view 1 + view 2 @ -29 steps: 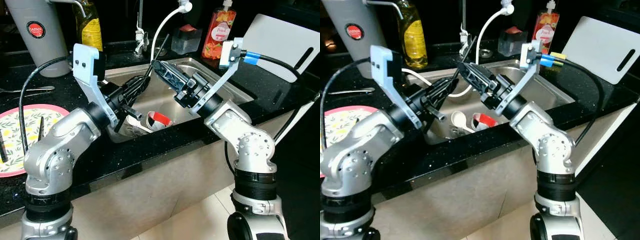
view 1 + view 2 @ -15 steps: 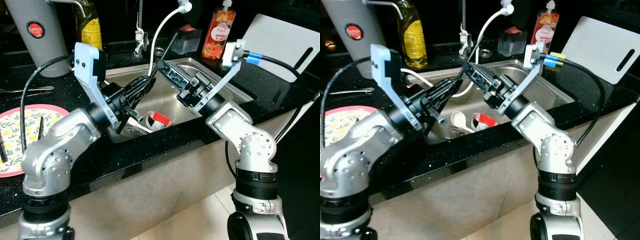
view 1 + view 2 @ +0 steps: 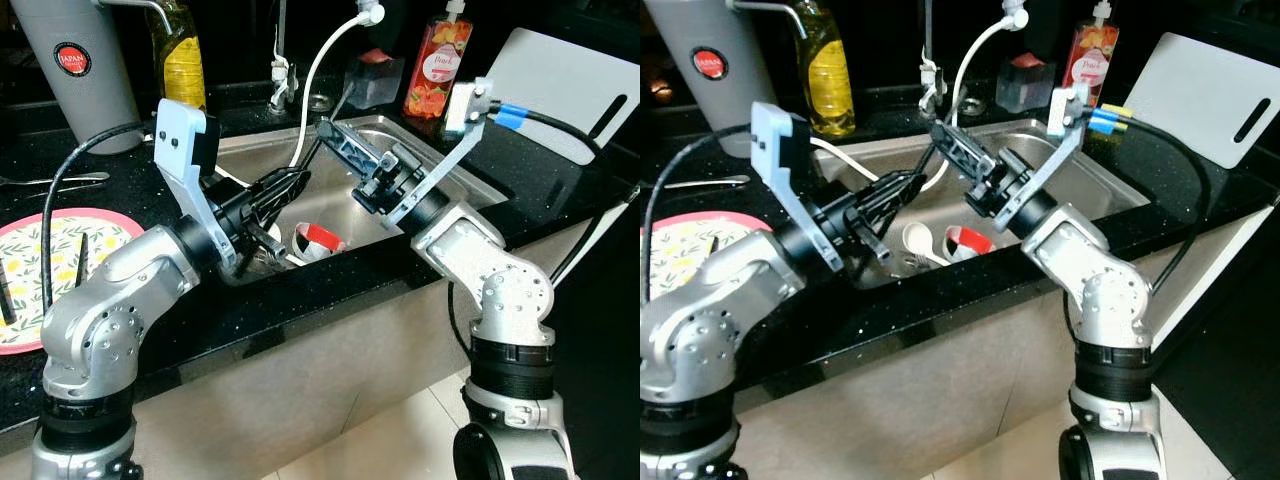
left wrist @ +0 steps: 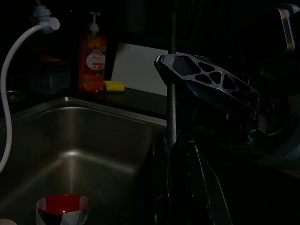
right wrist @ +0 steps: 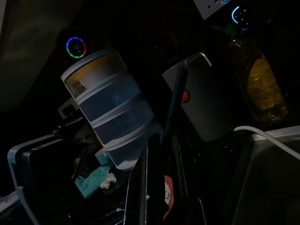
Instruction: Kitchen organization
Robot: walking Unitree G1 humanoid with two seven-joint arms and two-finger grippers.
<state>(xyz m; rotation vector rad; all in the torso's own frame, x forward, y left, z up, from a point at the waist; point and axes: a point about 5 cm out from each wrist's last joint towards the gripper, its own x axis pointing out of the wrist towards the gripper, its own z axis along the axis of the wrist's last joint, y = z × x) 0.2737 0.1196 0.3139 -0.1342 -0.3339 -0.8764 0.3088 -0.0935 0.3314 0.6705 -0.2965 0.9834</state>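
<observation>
Both grippers, left [image 3: 290, 183] and right [image 3: 330, 130], hover mid-frame over the sink [image 3: 470, 185], fingers narrow, a thin dark rod held between them; they risk colliding, nearly touching.

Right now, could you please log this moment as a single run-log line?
left end effector: over sink | right end effector: raised over sink | red-and-white cup: in sink | floral plate: counter

oil bottle [image 3: 183, 52], soap dispenser [image 3: 436, 68], grey canister [image 3: 75, 70]
</observation>
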